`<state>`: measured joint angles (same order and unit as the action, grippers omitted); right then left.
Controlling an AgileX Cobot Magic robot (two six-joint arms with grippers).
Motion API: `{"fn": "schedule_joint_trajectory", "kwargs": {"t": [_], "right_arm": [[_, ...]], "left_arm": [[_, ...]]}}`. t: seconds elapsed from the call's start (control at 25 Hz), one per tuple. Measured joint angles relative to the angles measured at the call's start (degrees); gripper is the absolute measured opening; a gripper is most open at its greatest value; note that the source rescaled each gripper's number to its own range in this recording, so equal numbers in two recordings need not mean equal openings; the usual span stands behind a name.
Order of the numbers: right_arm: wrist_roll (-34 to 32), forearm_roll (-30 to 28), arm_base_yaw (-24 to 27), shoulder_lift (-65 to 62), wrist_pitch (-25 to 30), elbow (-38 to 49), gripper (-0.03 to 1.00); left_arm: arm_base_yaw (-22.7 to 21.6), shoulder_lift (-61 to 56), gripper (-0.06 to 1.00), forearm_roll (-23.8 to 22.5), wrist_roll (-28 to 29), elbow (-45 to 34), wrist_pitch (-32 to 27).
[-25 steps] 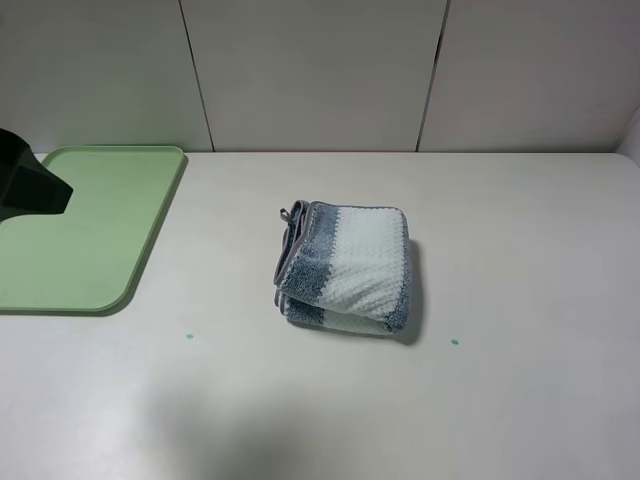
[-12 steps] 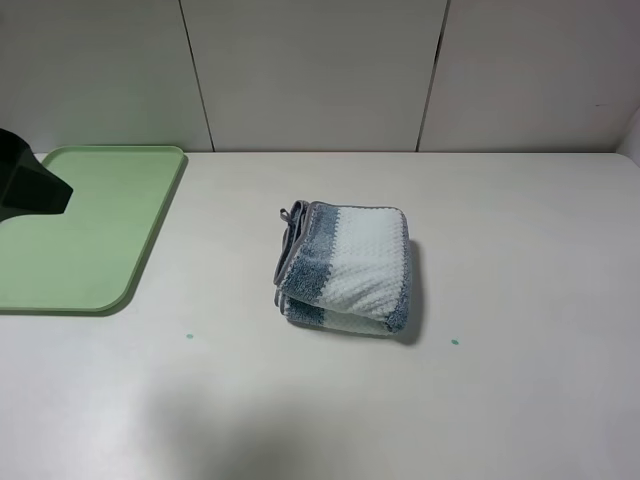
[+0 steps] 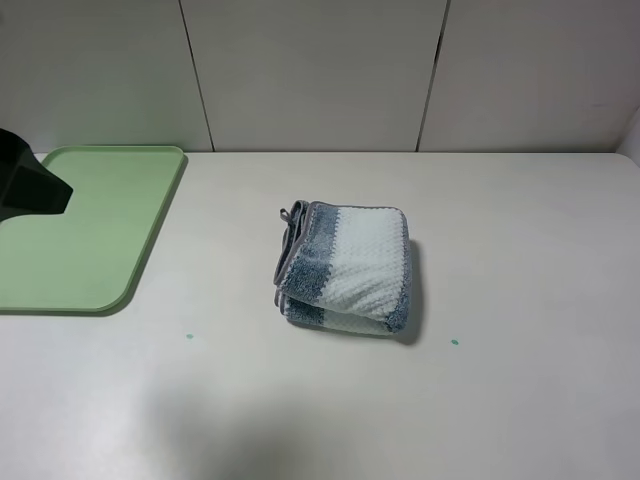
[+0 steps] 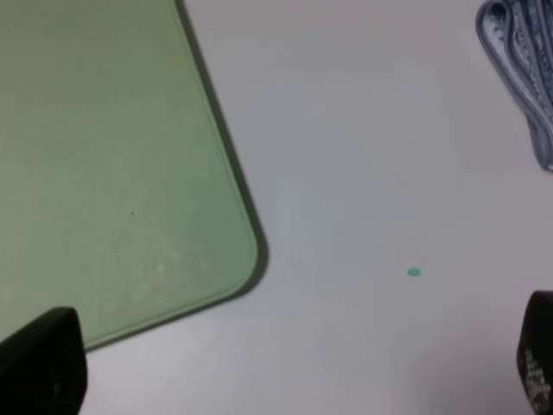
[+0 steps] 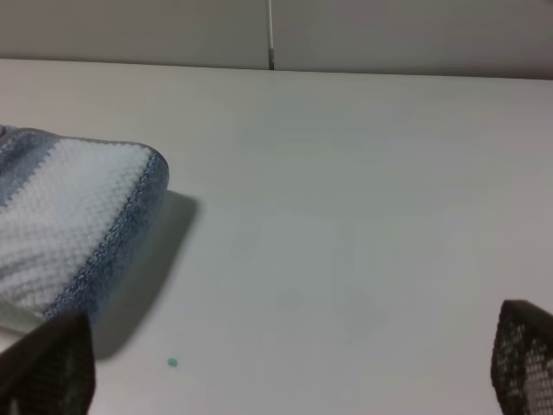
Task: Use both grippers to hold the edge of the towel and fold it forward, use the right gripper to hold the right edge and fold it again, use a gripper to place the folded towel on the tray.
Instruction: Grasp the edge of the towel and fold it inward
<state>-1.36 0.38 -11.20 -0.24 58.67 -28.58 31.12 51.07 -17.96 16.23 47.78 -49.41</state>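
The towel (image 3: 345, 267), blue-grey and white, lies folded into a thick small rectangle in the middle of the white table. The green tray (image 3: 85, 225) lies flat at the far left and holds nothing. My left gripper (image 4: 289, 363) is open and empty above the table beside the tray's near right corner (image 4: 233, 259); the towel's layered edge (image 4: 523, 52) shows at the border of that view. My right gripper (image 5: 285, 359) is open and empty, well above the table to the right of the towel (image 5: 69, 216). It is out of the exterior high view.
A black part of the left arm (image 3: 25, 185) juts in over the tray's left side. Two small teal marks (image 3: 190, 336) (image 3: 455, 342) sit on the table in front of the towel. A panelled wall (image 3: 320, 70) stands behind the table.
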Motion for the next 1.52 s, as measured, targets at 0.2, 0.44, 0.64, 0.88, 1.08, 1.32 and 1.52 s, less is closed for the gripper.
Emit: {"fn": "schedule_joint_trajectory", "kwargs": {"t": [0.2, 0.44, 0.64, 0.88, 1.08, 1.32, 1.52], "right_arm": [[0.0, 0.0, 0.0, 0.0, 0.0, 0.0, 1.0], [0.0, 0.0, 0.0, 0.0, 0.0, 0.0, 1.0], [0.0, 0.0, 0.0, 0.0, 0.0, 0.0, 1.0], [0.0, 0.0, 0.0, 0.0, 0.0, 0.0, 1.0], [0.0, 0.0, 0.0, 0.0, 0.0, 0.0, 1.0], [0.0, 0.0, 0.0, 0.0, 0.0, 0.0, 1.0], [0.0, 0.0, 0.0, 0.0, 0.0, 0.0, 1.0]], "left_arm": [[0.0, 0.4, 1.0, -0.2, 0.0, 0.0, 0.3], [0.0, 2.9, 1.0, 2.9, 0.4, 0.0, 0.5], [0.0, 7.8, 1.0, 10.5, 4.4, 0.0, 4.9], [0.0, 16.7, 1.0, 15.2, 7.8, 0.0, 13.5], [0.0, 25.4, 1.0, 18.0, 7.9, 0.0, 22.4], [0.0, 35.1, 1.0, 28.5, 0.8, 0.0, 32.7], [0.1, 41.6, 1.0, 35.3, -5.1, 0.0, 38.4]]}}
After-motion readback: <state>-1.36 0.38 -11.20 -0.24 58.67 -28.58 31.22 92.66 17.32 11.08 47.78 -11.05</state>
